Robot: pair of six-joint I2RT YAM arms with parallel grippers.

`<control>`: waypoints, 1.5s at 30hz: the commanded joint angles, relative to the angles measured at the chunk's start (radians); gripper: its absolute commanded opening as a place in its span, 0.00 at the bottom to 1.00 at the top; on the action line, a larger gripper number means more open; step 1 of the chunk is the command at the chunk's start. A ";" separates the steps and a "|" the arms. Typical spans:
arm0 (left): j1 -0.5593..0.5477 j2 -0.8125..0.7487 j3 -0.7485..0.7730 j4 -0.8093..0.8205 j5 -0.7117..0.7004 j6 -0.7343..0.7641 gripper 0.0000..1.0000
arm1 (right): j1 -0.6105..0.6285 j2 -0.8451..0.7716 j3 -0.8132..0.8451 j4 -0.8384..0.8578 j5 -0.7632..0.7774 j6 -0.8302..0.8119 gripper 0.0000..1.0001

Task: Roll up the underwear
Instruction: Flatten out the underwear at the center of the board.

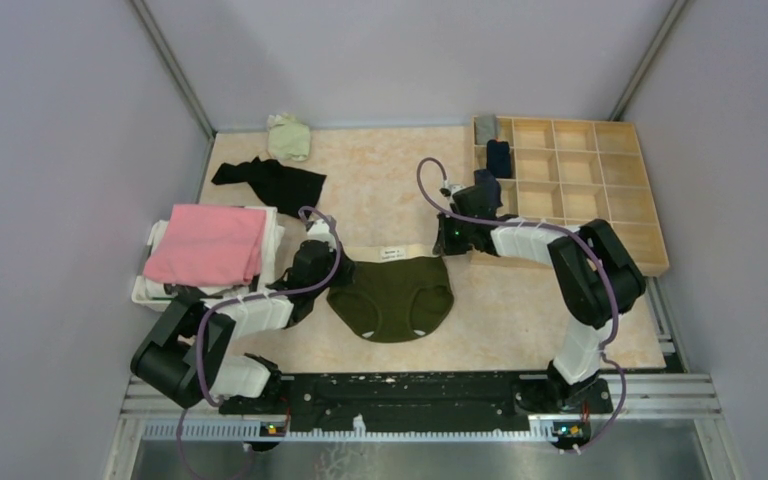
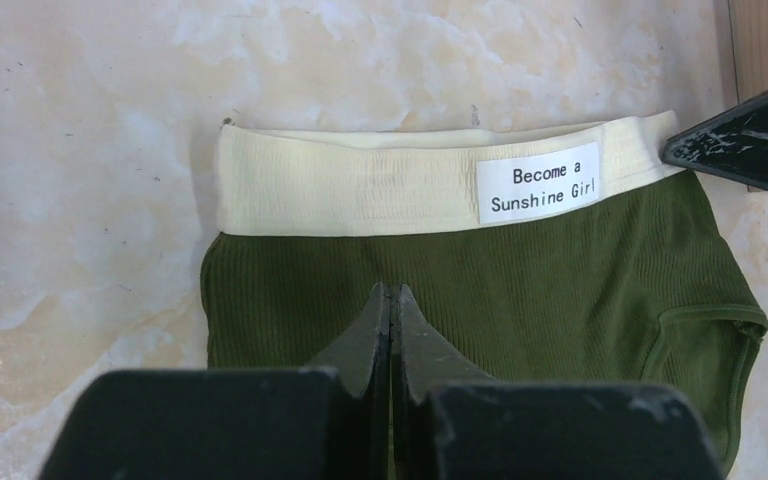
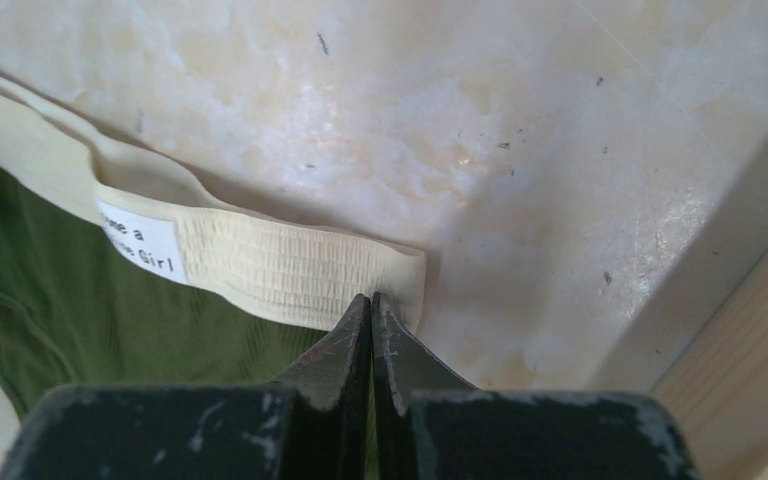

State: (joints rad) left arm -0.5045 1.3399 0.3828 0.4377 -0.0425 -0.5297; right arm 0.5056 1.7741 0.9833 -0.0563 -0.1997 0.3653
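1 olive underwear, 2 closed tools

Plain grey walls around a beige marbled tabletop

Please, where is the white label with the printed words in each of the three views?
Top external: the white label sits near the centre, on the far edge of the olive underwear.
Left wrist: upper half, right of centre.
Right wrist: left side, its first letters hidden.
Shared landmark: the cream waistband that carries it.
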 commanded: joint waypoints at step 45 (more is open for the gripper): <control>0.000 0.055 0.133 -0.081 -0.050 0.000 0.00 | 0.040 -0.242 -0.144 -0.065 0.037 0.042 0.07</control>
State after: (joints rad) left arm -0.5045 1.3369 0.4770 0.3393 -0.0509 -0.5343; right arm 0.5220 1.5402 0.8597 -0.0933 -0.1635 0.3794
